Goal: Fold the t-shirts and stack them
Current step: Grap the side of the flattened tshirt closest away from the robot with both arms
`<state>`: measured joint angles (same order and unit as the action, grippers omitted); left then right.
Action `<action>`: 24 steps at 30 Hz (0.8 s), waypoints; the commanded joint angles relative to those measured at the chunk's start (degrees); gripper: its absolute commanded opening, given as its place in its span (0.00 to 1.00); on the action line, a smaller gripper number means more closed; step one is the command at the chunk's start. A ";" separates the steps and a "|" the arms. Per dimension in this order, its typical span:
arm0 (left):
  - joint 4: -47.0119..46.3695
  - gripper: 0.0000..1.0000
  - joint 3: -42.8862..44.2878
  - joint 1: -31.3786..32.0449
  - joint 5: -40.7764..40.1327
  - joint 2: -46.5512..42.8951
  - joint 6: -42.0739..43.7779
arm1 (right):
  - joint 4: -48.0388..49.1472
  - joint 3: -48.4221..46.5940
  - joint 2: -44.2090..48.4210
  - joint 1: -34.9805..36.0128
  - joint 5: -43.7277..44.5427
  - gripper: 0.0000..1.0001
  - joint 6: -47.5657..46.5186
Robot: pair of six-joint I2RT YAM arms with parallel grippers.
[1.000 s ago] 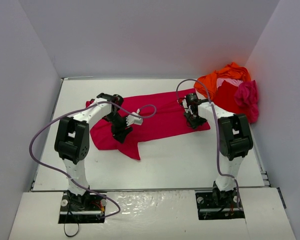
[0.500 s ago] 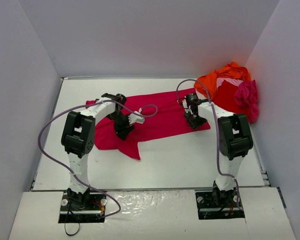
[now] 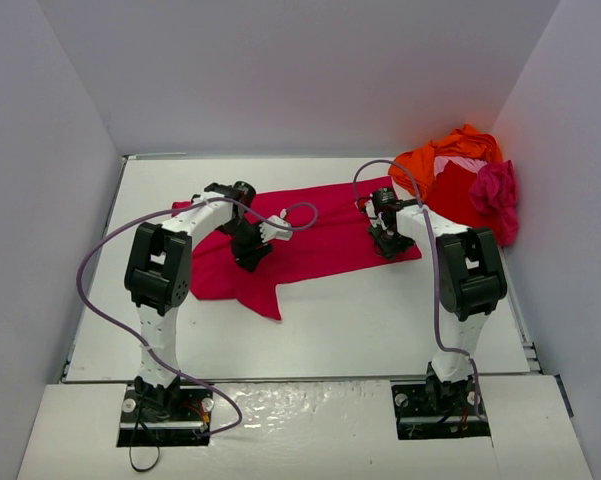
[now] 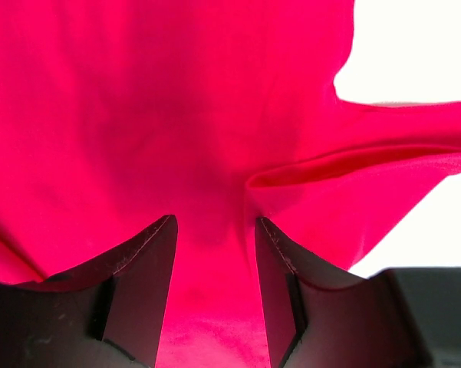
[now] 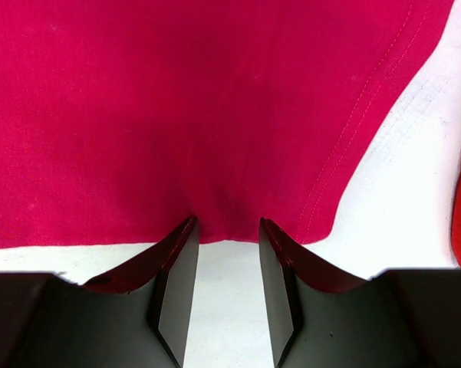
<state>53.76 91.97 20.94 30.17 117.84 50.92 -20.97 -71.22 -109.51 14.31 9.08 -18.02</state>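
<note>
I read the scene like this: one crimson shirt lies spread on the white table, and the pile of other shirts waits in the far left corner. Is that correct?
Not fully. The pile of other shirts waits in the far right corner, not the left; the top external view shows it. The crimson shirt does lie spread on the white table.

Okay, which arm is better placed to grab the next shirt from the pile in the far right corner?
Right. The right gripper sits at the spread crimson shirt's right hem, just beside the pile. The left gripper is over that shirt's left half, clearly farther away.
</note>
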 commanded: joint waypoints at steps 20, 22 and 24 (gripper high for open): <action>9.21 0.42 5.22 2.35 3.75 4.62 4.25 | 0.16 0.27 1.58 -0.07 0.65 0.35 -0.26; 8.98 0.40 5.10 2.35 3.86 4.92 4.16 | 0.20 0.18 1.53 -0.07 0.59 0.35 -0.26; 8.56 0.33 4.80 2.35 4.10 4.77 3.92 | 0.23 0.12 1.41 -0.07 0.59 0.35 -0.26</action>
<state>59.79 95.57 23.20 32.16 122.45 53.15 -20.56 -70.89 -109.51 14.28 9.10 -18.06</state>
